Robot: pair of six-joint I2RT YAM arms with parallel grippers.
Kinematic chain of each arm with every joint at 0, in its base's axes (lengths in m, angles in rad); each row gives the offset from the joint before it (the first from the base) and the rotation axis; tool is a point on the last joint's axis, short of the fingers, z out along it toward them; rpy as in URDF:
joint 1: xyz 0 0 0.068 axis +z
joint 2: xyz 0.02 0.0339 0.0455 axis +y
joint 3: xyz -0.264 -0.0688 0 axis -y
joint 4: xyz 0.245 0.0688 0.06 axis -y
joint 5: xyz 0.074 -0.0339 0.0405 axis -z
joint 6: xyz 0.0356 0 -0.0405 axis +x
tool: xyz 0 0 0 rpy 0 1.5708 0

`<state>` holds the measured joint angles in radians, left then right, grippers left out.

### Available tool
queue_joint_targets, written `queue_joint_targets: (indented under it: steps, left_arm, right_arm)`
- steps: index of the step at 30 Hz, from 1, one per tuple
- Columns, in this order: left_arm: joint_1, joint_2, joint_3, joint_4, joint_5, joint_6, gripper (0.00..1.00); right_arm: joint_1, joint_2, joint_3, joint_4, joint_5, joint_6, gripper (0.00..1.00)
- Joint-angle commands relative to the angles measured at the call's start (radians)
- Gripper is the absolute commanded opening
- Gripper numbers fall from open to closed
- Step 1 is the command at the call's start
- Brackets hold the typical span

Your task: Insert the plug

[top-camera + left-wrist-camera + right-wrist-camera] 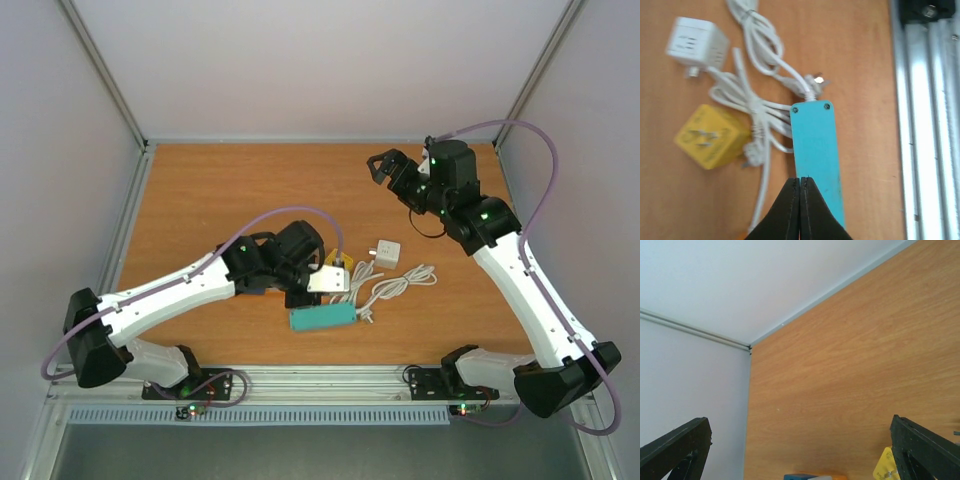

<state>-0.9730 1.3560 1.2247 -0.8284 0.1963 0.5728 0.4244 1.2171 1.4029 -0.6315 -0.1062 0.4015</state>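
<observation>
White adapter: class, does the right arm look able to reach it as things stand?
Probably yes. The right gripper is open, with only bare table between it and the white adapter. The left gripper, shut, sits over the strip to one side, out of that path.
</observation>
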Motion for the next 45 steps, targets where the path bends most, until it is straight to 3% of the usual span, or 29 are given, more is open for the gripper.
queue_joint_targets:
  steps: [1, 7, 8, 9, 10, 12, 16, 21, 25, 28, 31, 36, 42, 45]
  left_arm:
    - [-0.039, -0.01, -0.064, -0.023, 0.107, -0.055, 0.01]
    - [-0.041, -0.036, -0.253, 0.052, 0.057, -0.039, 0.02]
    - [-0.041, -0.045, -0.293, 0.066, 0.043, -0.015, 0.14]
    - [-0.042, -0.055, -0.334, 0.092, 0.019, 0.003, 0.39]
    - [-0.044, -0.061, -0.374, 0.12, 0.007, 0.021, 0.55]
    - [-0.046, -0.06, -0.422, 0.163, 0.014, 0.033, 0.72]
    - [-0.083, -0.066, -0.475, 0.255, -0.023, 0.001, 0.93]
    - [-0.134, -0.064, -0.524, 0.362, -0.088, -0.035, 1.0]
    - [-0.143, -0.015, -0.54, 0.422, -0.125, -0.059, 0.99]
    - [-0.144, 0.026, -0.544, 0.429, -0.127, -0.061, 0.9]
    - [-0.144, 0.058, -0.555, 0.444, -0.154, -0.065, 0.77]
    - [-0.142, 0.066, -0.553, 0.423, -0.123, -0.078, 0.36]
    - [-0.047, -0.045, -0.5, 0.283, 0.041, -0.071, 0.02]
    - [0.093, -0.123, -0.426, 0.18, 0.208, -0.032, 0.01]
  right_arm:
    - [-0.006, -0.01, -0.026, 0.002, 0.013, -0.007, 0.98]
    - [-0.006, -0.025, -0.082, 0.027, -0.019, -0.009, 0.97]
    - [-0.006, -0.033, -0.098, 0.036, -0.028, -0.008, 0.96]
    - [-0.006, -0.041, -0.121, 0.046, -0.036, -0.005, 0.94]
    - [-0.006, -0.05, -0.145, 0.058, -0.046, -0.004, 0.92]
    - [-0.006, -0.066, -0.183, 0.072, -0.045, -0.003, 0.91]
    - [-0.006, -0.066, -0.206, 0.064, -0.029, -0.007, 0.91]
    - [-0.006, -0.076, -0.214, 0.062, -0.009, 0.005, 0.91]
    - [-0.004, -0.088, -0.226, 0.078, 0.003, 0.008, 0.91]
    - [-0.005, -0.097, -0.244, 0.103, 0.002, 0.004, 0.91]
    - [0.001, -0.106, -0.267, 0.139, 0.002, -0.007, 0.92]
    - [0.018, -0.117, -0.308, 0.213, 0.006, -0.026, 0.94]
    - [0.038, -0.113, -0.36, 0.306, -0.016, -0.051, 0.96]
    - [0.042, -0.125, -0.422, 0.392, -0.068, -0.09, 0.98]
